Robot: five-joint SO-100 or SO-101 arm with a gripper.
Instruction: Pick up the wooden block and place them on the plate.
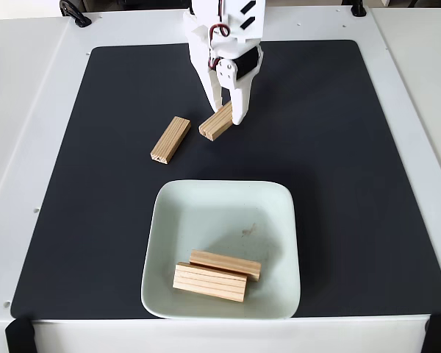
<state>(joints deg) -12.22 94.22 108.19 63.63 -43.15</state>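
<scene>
A: Item one, wooden blocks. Count and condition?

B: Four light-tan rectangular bars, lengthwise grain lines on every face seen. Two lie in the plate, at its near side: the front block in the plate and the rear block in the plate, side by side and touching. A loose block lies flat on the mat, angled, left of the arm. The held block sits between the fingers, its upper end covered by them, only the lower end showing.

A: The plate?

B: Pale mint-green, square, rounded corners, raised rim, glossy. A small brownish mark near its middle.

A: The claw?

B: White plastic gripper, fingers narrowed around the held block, one on each side. Whether that block rests on the mat or is lifted clear, I cannot tell.

A: Surroundings?

B: Black mat, matte, rounded corners, on a white table. The arm's upper part is cut off at the top edge. Black clamps at the near corners, partly cropped.
</scene>
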